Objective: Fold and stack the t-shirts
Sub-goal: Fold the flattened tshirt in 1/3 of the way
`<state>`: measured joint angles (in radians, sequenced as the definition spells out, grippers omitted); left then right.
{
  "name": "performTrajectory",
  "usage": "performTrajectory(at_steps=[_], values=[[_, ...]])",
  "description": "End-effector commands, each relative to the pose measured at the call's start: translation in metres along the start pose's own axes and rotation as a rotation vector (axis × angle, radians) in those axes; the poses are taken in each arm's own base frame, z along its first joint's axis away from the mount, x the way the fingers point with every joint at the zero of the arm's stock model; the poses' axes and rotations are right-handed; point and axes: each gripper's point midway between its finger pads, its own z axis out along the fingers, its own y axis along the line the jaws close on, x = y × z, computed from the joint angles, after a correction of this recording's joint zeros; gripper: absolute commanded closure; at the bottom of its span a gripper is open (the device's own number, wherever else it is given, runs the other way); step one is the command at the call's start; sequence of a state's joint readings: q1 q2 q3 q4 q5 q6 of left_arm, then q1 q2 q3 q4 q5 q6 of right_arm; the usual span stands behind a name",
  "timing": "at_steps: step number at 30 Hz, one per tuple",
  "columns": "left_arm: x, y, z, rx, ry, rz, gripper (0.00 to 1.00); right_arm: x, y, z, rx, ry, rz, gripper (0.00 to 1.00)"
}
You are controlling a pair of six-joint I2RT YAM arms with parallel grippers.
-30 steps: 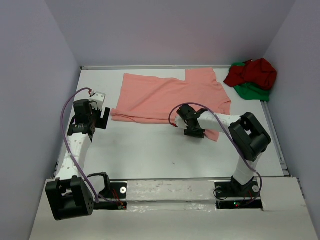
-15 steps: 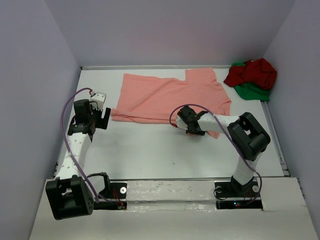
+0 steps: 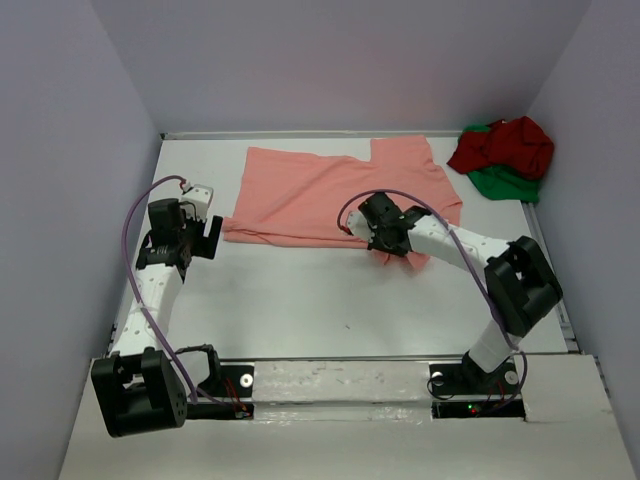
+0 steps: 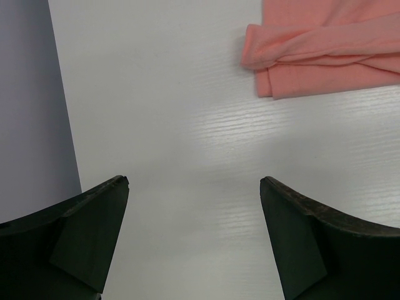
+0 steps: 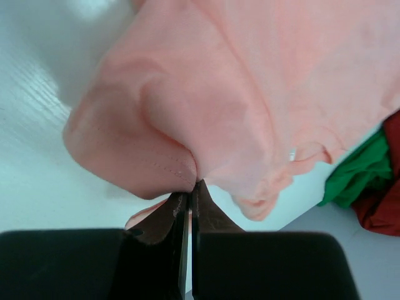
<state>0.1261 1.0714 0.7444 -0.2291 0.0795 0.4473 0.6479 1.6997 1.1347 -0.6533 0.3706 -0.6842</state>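
Observation:
A salmon-pink t-shirt (image 3: 330,190) lies spread across the back middle of the table. My right gripper (image 3: 388,248) is shut on the hem of this shirt (image 5: 250,94) at its near right part, and the cloth there bunches up off the table. The dark red t-shirt (image 3: 510,143) lies crumpled on top of the bright green t-shirt (image 3: 500,182) in the back right corner; both show at the right edge of the right wrist view. My left gripper (image 3: 200,240) stands open over bare table, just left of the pink shirt's folded corner (image 4: 312,53).
Lavender walls close in the table (image 3: 300,300) on the left, back and right. A raised rail (image 3: 560,290) runs along the table's right edge. Both arm bases stand on the near edge.
My right gripper has shut on the pink shirt's near right hem and pulled it up and slightly toward the back. The left arm has not moved.

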Motion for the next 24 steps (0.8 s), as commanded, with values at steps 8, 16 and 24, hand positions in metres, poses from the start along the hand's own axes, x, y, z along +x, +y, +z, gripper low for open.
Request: performTrajectory(at_steps=[8,16,24], values=[[-0.009,0.001,-0.001,0.01,-0.02,0.009,0.01,-0.02,-0.05,-0.04,0.141,-0.062,0.032,1.0],[-0.011,0.001,0.002,0.023,-0.012,0.01,0.01,-0.028,-0.064,-0.027,0.203,-0.028,0.049,1.0],[-0.012,0.0,0.001,0.027,-0.009,0.011,0.01,-0.035,-0.082,-0.012,0.27,-0.024,0.075,1.0]])
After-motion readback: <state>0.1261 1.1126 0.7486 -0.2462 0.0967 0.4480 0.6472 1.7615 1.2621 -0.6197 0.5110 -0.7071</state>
